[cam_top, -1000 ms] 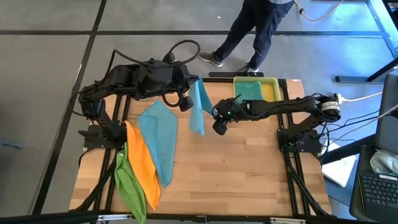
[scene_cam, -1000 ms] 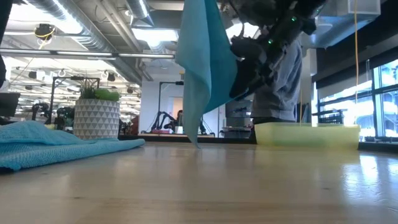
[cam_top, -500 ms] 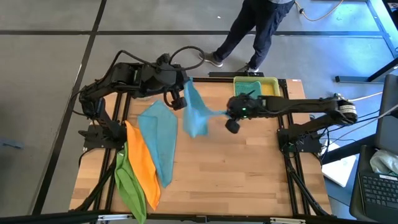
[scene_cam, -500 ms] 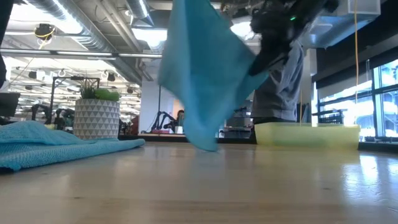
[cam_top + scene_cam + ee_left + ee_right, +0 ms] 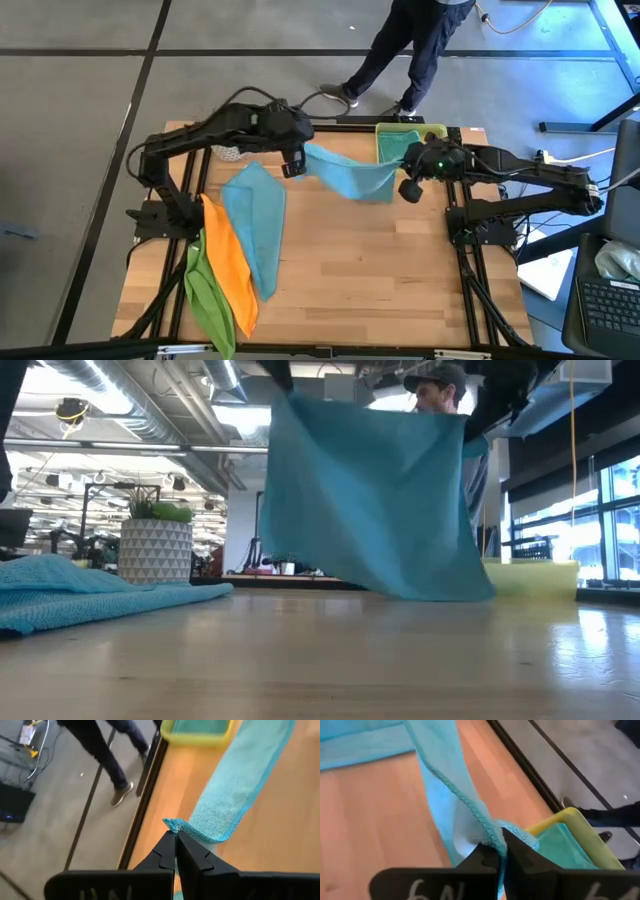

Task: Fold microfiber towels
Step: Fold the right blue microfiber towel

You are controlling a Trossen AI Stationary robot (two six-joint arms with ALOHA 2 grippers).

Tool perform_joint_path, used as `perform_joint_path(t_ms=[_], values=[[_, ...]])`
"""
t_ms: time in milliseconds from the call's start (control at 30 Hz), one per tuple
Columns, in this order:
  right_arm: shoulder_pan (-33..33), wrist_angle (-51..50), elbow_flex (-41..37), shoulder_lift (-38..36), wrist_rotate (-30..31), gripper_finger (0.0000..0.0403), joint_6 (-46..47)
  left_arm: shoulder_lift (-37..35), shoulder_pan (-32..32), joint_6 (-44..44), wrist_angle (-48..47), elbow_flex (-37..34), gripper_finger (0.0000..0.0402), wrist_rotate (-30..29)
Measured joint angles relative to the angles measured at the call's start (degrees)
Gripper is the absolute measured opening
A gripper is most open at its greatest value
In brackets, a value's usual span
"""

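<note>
Since a second ago the right tool (image 5: 410, 187) has swung toward the yellow tray (image 5: 440, 133) and clamped a corner of the teal towel (image 5: 350, 176), which the left tool (image 5: 291, 165) pinches by another corner. Stretched flat between them above the tabletop (image 5: 370, 280), it looks ready for laying down and folding. No writing is legible.
</note>
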Motion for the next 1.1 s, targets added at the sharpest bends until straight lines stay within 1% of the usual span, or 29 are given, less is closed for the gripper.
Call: perform_joint_path(t_ms=[100, 200, 233, 300, 367, 433, 500, 533, 633, 733, 800, 900, 1000, 1100], values=[[-0.6, -0.5, 0.2, 0.5, 0.0, 0.0005, -0.5, 0.0, 2.8, 2.5, 4.2, -5.8, 0.0, 0.4], [-0.2, -3.7, 2.5, 0.5, 0.1, 0.0004, 0.6, 0.0, 4.7, 2.5, 5.3, -9.2, 0.0, 3.4], [0.2, -5.6, 3.8, 0.5, 1.1, 0.0004, 1.3, 0.0, 4.8, 2.6, 5.2, -9.7, 0.0, 4.1], [0.9, -10.6, 6.6, 0.4, 6.3, 0.0003, 1.0, 0.0, 4.7, 3.4, 5.1, -10.2, 0.0, 4.4], [1.2, -13.1, 9.0, 0.4, 11.0, 0.0004, -2.2, 0.0, 5.3, 5.5, 6.1, -10.2, 0.0, 4.9], [0.5, -13.3, 10.7, 0.4, 11.0, 0.0004, -6.2, 0.0, 6.4, 6.1, 7.6, -10.2, 0.0, 6.0], [-0.5, -13.4, 11.5, 0.4, 6.8, 0.0004, -7.3, 0.0, 7.3, 4.2, 8.2, -10.2, 0.0, 7.9], [-0.6, -13.7, 11.6, 0.4, 4.0, 0.0004, -5.7, 0.0, 7.2, 2.3, 8.2, -10.2, 0.0, 8.7], [0.3, -16.0, 9.8, 0.4, -3.5, 0.0004, 4.3, 0.0, 5.1, -4.2, 6.6, -10.2, 0.0, 12.6], [3.8, -16.7, 5.2, 0.4, -11.3, 0.0004, 12.7, -0.1, 1.0, -7.4, 5.8, -10.8, 0.0, 17.0], [6.9, -15.7, 1.7, 0.4, -17.5, 0.0004, 15.3, -0.2, -2.1, -7.6, 6.3, -13.4, 0.0, 21.1], [11.5, -13.2, -4.2, 0.4, -26.1, 0.0004, 19.0, 0.0, -6.5, -9.5, 6.3, -19.0, 0.0, 25.0], [16.3, -8.7, -9.2, 0.2, -31.2, 0.0005, 24.9, 0.0, -11.0, -12.3, 7.0, -24.5, 0.0, 27.5], [20.7, -2.7, -12.9, 0.3, -35.4, 0.0005, 30.1, 0.0, -15.5, -15.2, 11.5, -30.0, 0.0, 30.0]])
